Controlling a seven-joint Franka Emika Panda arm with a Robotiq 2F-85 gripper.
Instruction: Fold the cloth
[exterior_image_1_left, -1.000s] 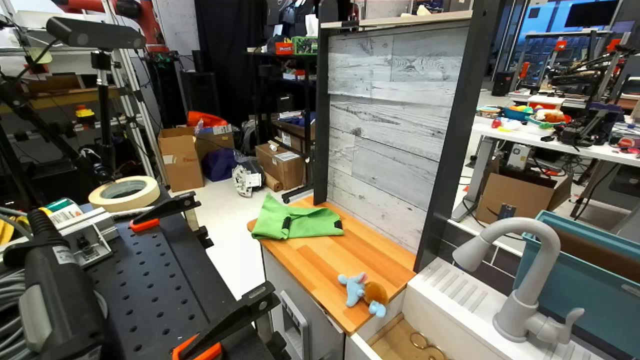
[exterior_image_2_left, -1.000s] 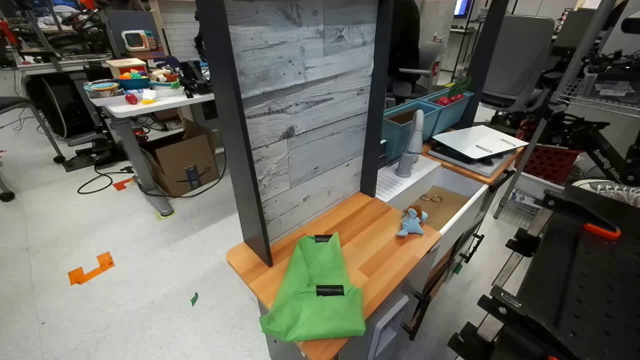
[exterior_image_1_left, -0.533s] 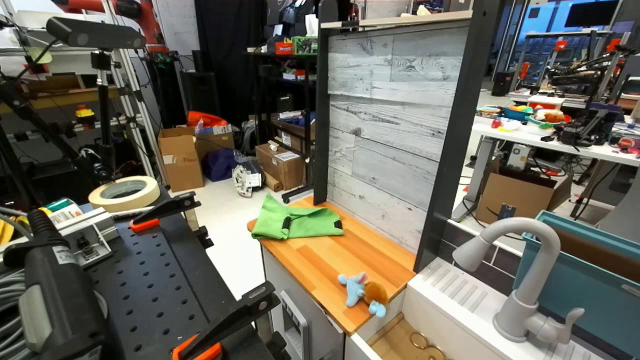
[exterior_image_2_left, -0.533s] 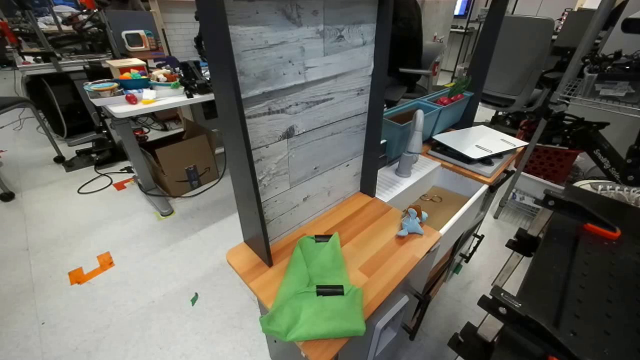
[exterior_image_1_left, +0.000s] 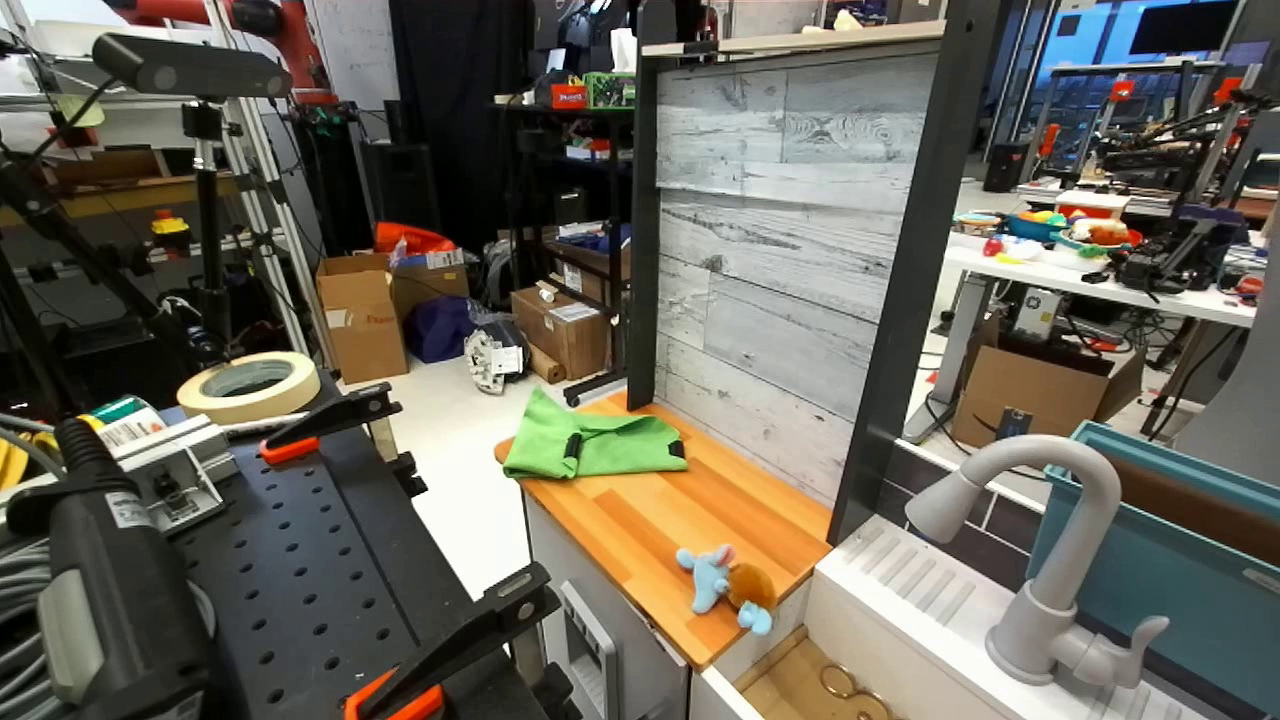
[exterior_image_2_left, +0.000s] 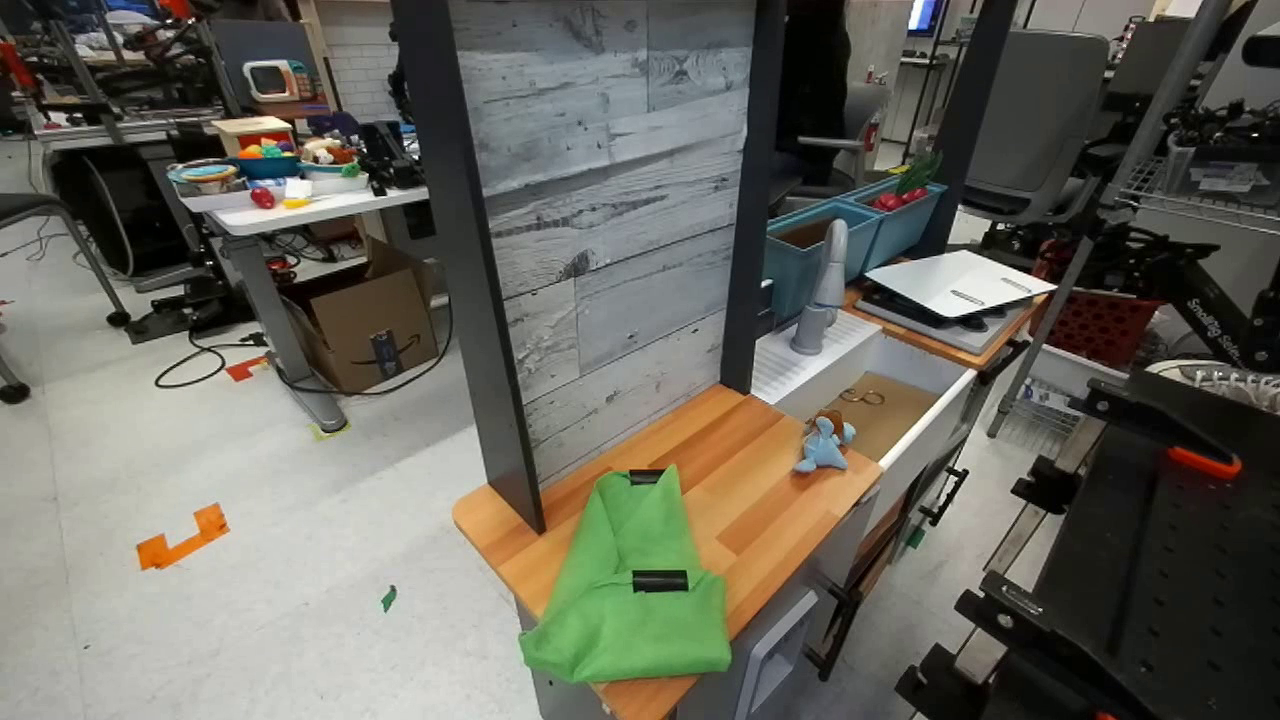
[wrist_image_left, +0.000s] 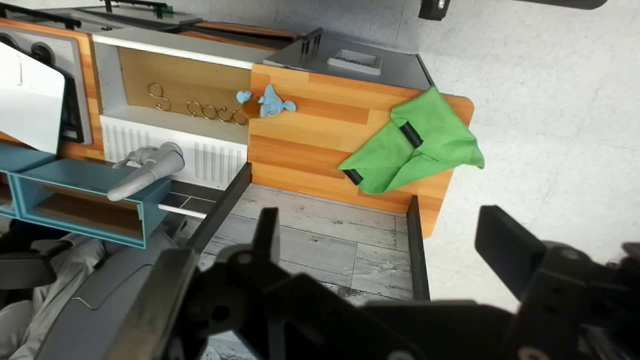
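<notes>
The green cloth (wrist_image_left: 434, 142) appears partly folded, its layers overlapping but skewed, so squaring up seems left to do. It lies near the free end of the butcher-block countertop (wrist_image_left: 310, 137), one corner jutting past the end edge. The wrist view shows the Robotiq gripper (wrist_image_left: 378, 230), its fingers (wrist_image_left: 505, 245) wide apart, gripping nothing; both exterior views lack it entirely.

A: Wrist view exposure?
B: Bright. Floor (wrist_image_left: 460, 250) near the gripper's (wrist_image_left: 379, 230) frame-right finger (wrist_image_left: 507, 242) almost clips.
A: Gripper?
B: Nearly black, little detail, soft focus up close. Cloth (wrist_image_left: 442, 130) above it in frame: evenly lit, clearer, faint shadows.
A: And outside?
B: Even and bright in both exterior views, soft shadows. Curtain (exterior_image_1_left: 440, 120) in an exterior view reads almost solid black.
</notes>
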